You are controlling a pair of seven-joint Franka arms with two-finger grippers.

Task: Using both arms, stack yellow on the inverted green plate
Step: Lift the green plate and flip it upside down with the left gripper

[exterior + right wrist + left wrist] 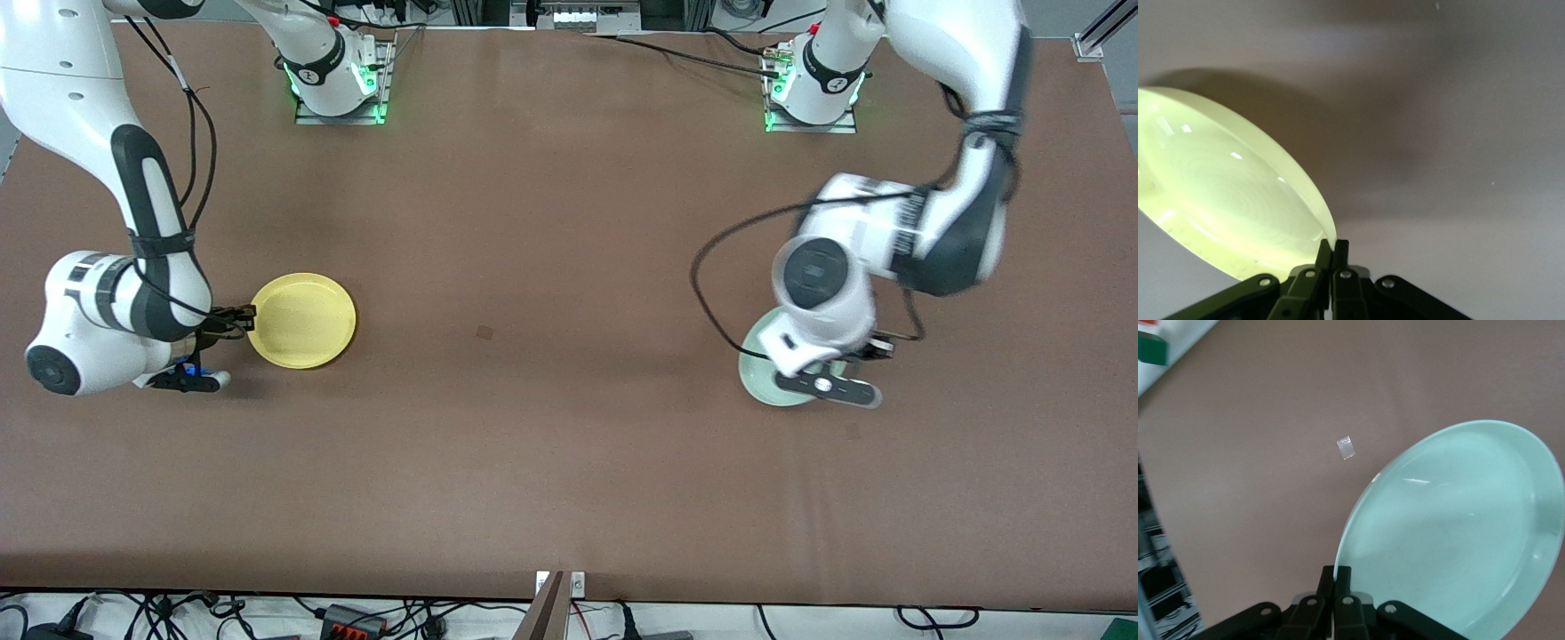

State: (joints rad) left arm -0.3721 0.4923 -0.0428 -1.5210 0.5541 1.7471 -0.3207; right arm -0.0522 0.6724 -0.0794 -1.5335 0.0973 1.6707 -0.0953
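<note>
The yellow plate (302, 320) is toward the right arm's end of the table, hollow side up. My right gripper (242, 316) is shut on the plate's rim at the edge nearest that end. In the right wrist view the fingers (1340, 252) pinch the rim of the yellow plate (1225, 193), which casts a shadow on the table. The pale green plate (763, 369) is toward the left arm's end, partly hidden under the left wrist. In the left wrist view my left gripper (1336, 577) is shut on the rim of the green plate (1458, 533), whose hollow side shows.
The brown table (551, 427) stretches wide between the two plates, with a small dark spot (484, 332) near its middle. A small white scrap (1346, 447) lies on the table near the green plate. The arm bases (338, 80) stand along the edge farthest from the front camera.
</note>
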